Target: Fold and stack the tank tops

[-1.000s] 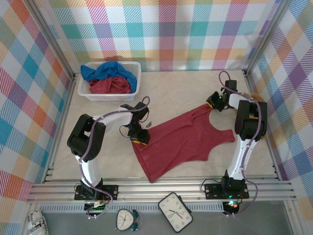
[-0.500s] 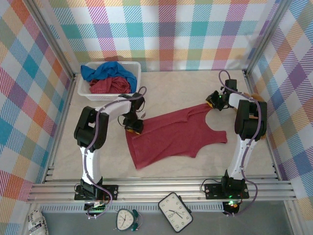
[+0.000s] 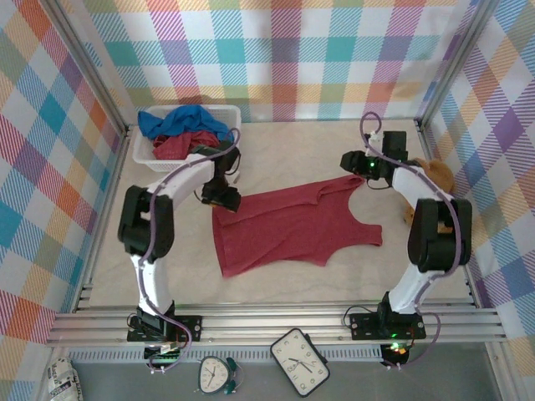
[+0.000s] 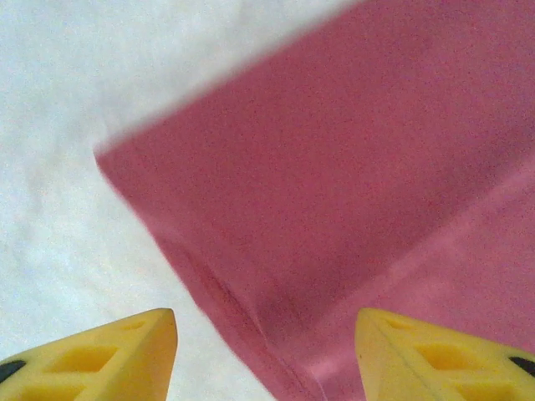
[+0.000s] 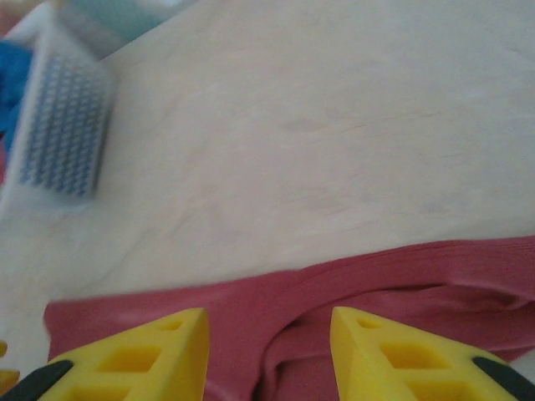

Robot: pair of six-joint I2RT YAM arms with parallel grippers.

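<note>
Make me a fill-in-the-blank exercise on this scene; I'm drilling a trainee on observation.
The spread top on the table is dark ____ in colour.
The blue top lies in the white ____ at the far left.
The teddy bear sits on the robot's ____ side.
Missing words: red; basket; right.

Three tank tops: a red top (image 3: pixel 292 230), a second red top (image 3: pixel 173 148), a blue top (image 3: pixel 180 122). One basket (image 3: pixel 235 115), one bear (image 3: pixel 436 174), two clocks (image 3: pixel 301 361).
</note>
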